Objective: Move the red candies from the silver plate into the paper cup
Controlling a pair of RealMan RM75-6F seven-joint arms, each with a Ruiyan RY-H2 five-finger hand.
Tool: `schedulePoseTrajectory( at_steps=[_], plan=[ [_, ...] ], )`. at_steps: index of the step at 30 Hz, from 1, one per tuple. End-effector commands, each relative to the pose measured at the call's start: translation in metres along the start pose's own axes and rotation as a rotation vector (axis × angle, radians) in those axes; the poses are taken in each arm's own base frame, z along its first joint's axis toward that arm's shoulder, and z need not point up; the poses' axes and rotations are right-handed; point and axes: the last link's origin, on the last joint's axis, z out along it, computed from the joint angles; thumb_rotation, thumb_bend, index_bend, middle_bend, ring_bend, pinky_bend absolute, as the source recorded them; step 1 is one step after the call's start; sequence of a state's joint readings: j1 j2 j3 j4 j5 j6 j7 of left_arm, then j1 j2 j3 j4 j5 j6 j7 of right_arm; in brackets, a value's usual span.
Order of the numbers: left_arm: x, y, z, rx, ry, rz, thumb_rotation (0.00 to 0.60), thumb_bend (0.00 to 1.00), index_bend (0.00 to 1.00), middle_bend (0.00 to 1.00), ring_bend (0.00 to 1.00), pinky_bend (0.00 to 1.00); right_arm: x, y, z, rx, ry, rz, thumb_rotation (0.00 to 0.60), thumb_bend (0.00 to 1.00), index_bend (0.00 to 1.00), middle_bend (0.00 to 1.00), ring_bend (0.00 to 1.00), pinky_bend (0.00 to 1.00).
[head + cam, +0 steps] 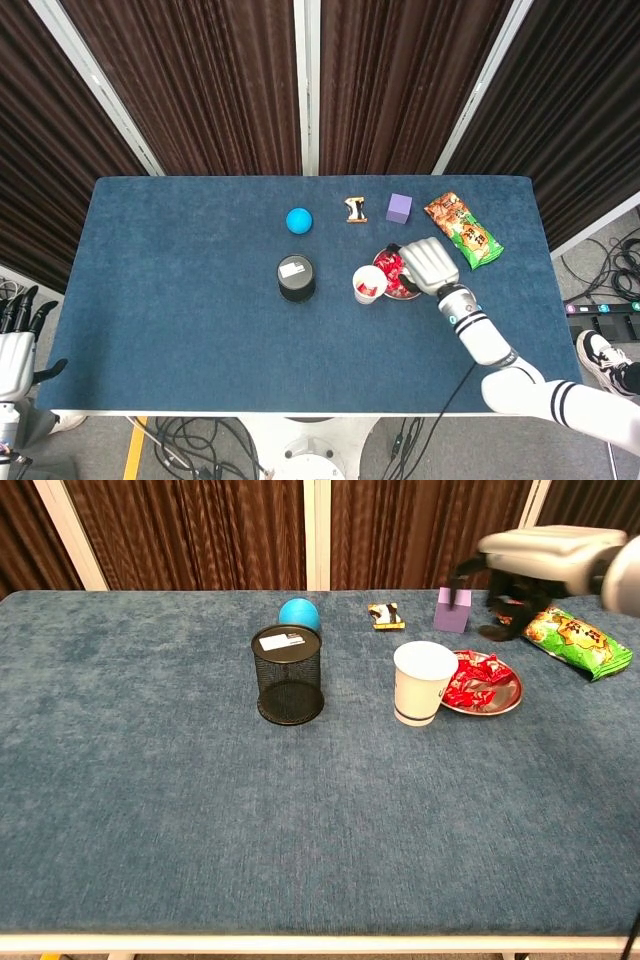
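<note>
One paper cup (pixel 424 683) stands on the blue table (pixel 200 810), and it is the spot to find everything else from. From above, one red candy (pixel 367 290) shows inside the cup. One silver plate (pixel 508 696) touches the cup on the side away from the black mesh pot (pixel 289 674). A small pile of red candies (pixel 470 683) lies on the plate (they are too bunched up to count).

The right hand (pixel 520 575) floats above the far edge of the plate, past the cup. Its dark fingers (pixel 497 630) hang down, spread apart, and nothing is in them. It looks blurry in the chest view. The left hand (pixel 18 340) is far from the cup, off the table edge at the corner of the head view. Its dark fingers (pixel 20 305) point up with gaps between them, and it holds nothing.

One black mesh pot stands near the cup on the other side from the plate. One blue ball (pixel 296 612) sits behind the pot. One small wrapped snack (pixel 386 615) lies behind the cup. One purple block (pixel 451 610) sits behind the plate. One green snack bag (pixel 573 638) lies well past the plate, behind the right arm. Nothing stands between the hand and the plate
</note>
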State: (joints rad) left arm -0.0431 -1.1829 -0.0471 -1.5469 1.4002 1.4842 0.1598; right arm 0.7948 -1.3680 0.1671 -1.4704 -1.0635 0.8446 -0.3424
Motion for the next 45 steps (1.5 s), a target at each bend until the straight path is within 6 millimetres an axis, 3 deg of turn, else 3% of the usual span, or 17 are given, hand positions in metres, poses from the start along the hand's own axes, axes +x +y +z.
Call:
schedulePoseTrajectory(
  at_steps=[1,11,17,31,40,45],
  plan=[
    [-0.001,0.002,0.001,-0.004,0.0,-0.002,0.6,0.0,0.24,0.09,0.07,0.06,-0.01,0.013,-0.004,-0.038,-0.041,-0.002,0.6,0.33,0.39,0.87,0.92,1.0],
    [-0.001,0.001,-0.001,-0.002,-0.007,-0.003,0.6,0.0,0.24,0.09,0.07,0.06,-0.057,0.015,0.014,-0.075,-0.192,-0.019,0.6,0.3,0.4,0.87,0.92,1.0],
    [-0.003,0.001,-0.002,0.001,-0.012,-0.004,0.6,0.0,0.24,0.09,0.07,0.06,-0.069,0.011,0.021,-0.077,-0.209,-0.039,0.6,0.3,0.4,0.87,0.92,1.0],
    [-0.005,-0.001,-0.002,0.009,-0.022,-0.005,0.6,0.0,0.24,0.09,0.07,0.06,-0.074,0.007,0.033,-0.076,-0.214,-0.07,0.6,0.3,0.41,0.87,0.92,1.0],
    [-0.005,-0.002,-0.002,0.014,-0.023,-0.008,0.6,0.0,0.24,0.09,0.07,0.06,-0.075,0.007,0.039,-0.089,-0.203,-0.078,0.6,0.33,0.6,0.87,0.93,1.0],
    [-0.005,-0.003,-0.002,0.016,-0.022,-0.009,0.6,0.0,0.24,0.09,0.07,0.06,-0.054,0.013,0.03,-0.095,-0.139,-0.059,0.6,0.35,0.64,0.87,0.93,1.0]
  ],
)
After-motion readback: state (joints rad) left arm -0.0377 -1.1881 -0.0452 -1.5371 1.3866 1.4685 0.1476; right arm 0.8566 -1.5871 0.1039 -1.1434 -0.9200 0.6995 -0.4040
